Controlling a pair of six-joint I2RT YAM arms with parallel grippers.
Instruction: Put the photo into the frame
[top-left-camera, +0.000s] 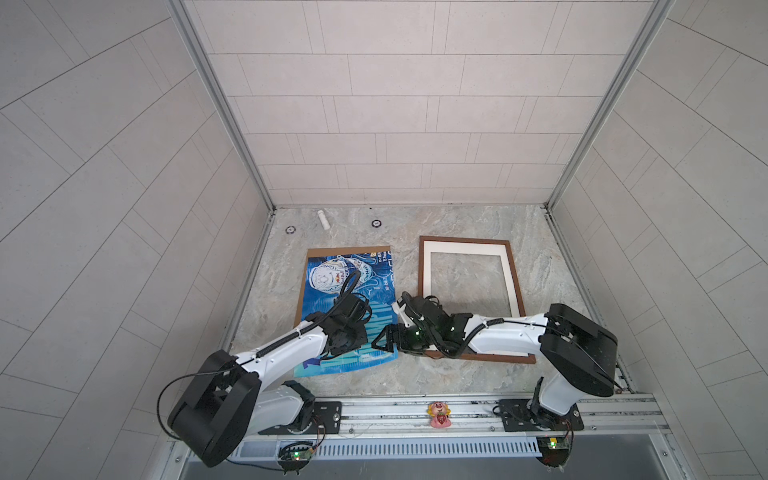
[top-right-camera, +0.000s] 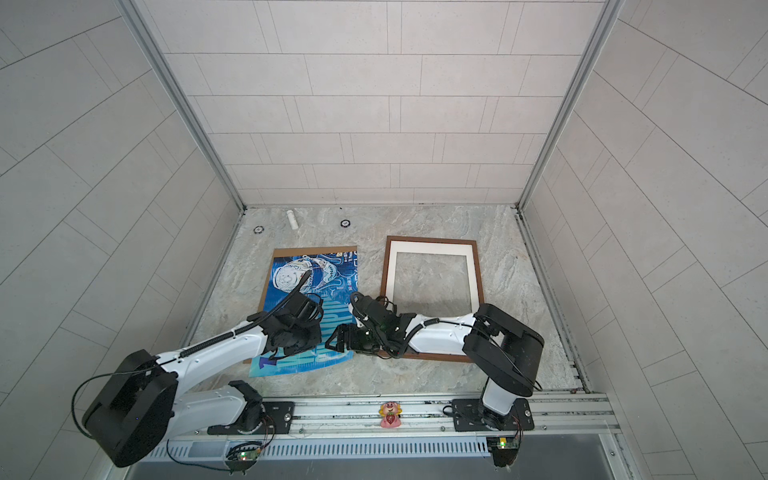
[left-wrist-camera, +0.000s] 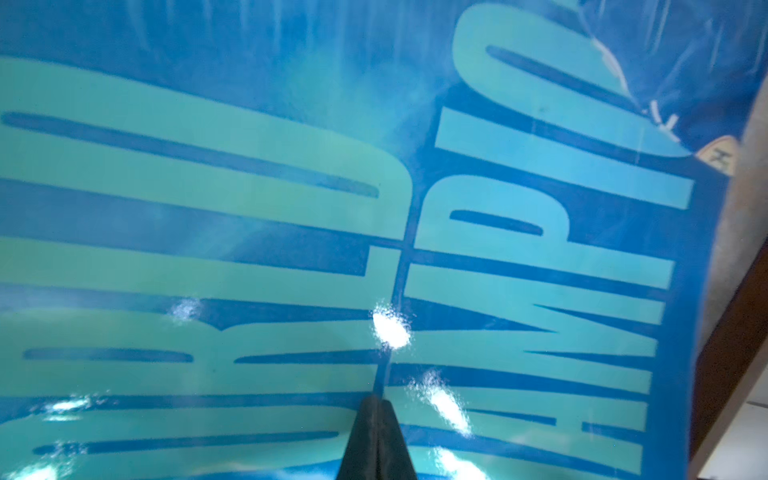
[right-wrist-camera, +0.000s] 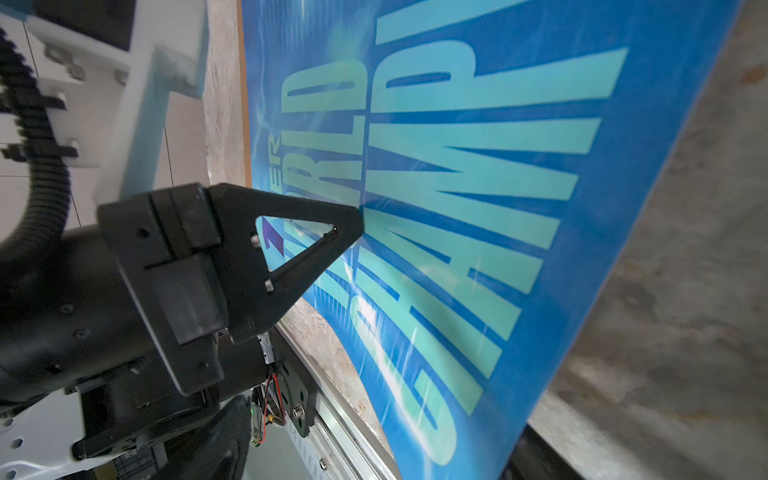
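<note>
Plainly teal "CHAMP…" on photo (right-wrist-camera: 498, 208); above, probably "WORLD".

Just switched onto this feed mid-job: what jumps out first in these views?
The blue WORLD CHAMPION photo dominates, lying left of centre on a brown backing board, with the left pincer shut, its tip pressed on the lettering. Right of it lies the dark-wood frame, nothing in it yet. The right pincer sits at the photo's near right edge, which looks bowed up.
</note>
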